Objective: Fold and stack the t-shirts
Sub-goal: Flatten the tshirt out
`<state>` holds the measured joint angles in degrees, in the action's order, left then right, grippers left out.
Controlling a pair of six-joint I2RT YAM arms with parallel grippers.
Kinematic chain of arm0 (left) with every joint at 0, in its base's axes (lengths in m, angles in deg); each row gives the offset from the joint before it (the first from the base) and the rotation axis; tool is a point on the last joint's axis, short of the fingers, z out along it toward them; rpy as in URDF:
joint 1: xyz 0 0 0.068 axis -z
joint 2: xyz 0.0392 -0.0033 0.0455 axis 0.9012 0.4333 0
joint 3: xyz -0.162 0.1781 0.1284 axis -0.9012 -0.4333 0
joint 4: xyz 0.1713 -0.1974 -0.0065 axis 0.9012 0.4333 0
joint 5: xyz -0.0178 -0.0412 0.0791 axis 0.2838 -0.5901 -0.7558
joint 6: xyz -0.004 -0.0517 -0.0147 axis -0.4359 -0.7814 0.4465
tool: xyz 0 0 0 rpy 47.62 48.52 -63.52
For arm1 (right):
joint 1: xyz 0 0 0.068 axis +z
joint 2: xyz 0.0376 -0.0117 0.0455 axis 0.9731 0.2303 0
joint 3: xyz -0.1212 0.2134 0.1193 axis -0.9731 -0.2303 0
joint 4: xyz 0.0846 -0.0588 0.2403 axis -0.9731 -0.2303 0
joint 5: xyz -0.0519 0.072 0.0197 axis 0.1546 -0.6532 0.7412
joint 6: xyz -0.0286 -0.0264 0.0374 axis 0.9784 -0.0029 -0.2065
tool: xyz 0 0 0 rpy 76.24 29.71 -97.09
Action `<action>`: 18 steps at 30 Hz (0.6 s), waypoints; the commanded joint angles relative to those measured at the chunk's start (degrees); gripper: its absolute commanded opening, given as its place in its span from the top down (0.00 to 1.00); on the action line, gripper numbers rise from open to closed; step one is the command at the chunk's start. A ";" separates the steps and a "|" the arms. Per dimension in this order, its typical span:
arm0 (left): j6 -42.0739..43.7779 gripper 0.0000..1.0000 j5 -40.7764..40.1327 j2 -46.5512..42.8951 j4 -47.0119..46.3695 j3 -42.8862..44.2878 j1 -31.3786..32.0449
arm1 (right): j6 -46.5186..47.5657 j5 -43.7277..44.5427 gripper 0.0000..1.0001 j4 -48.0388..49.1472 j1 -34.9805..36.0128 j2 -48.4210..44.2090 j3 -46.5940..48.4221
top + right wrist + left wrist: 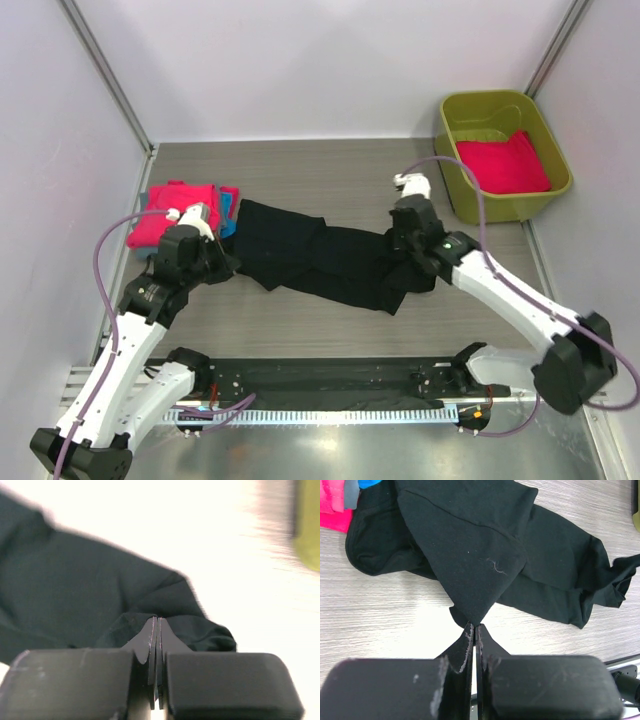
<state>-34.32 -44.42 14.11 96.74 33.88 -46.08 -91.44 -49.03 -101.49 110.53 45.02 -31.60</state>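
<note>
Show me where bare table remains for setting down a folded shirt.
Bare table lies behind the black t-shirt, up to the back wall, and in front of it, toward the arm bases. Crowded: the pink t-shirt stack left, olive-green tub right.

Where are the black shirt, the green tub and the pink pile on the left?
black shirt [330, 262], top view, middle of the cloth.
green tub [485, 96], top view, its far rim.
pink pile [180, 193], top view, far edge of the top shirt.

L gripper [474, 630]: fingers pressed together, pinching a corner of the black tee [470, 555]; L arm angles up from near-left base. R gripper [157, 625]: likewise clamped on the tee's right end; R arm bent, reaching left from near-right base.
</note>
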 commanded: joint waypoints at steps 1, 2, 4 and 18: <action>1.11 1.00 -1.35 0.01 -0.43 0.59 -0.40 | -6.08 3.23 0.99 2.60 -4.12 -9.09 -2.98; 1.02 1.00 -1.97 0.28 -0.35 0.94 -0.31 | -6.88 2.45 0.99 2.42 -5.70 -10.86 -3.96; 0.85 1.00 -5.02 2.46 0.70 3.56 -0.48 | -8.81 1.83 0.99 2.42 -10.26 -15.94 -5.98; -1.53 1.00 -22.70 20.66 16.25 53.21 -3.91 | -13.83 -7.58 0.99 -5.13 -24.97 -16.95 18.13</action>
<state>-35.09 -59.68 33.85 109.35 77.50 -48.99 -103.90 -53.86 -106.19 86.49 27.40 -24.63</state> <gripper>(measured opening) 0.005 0.023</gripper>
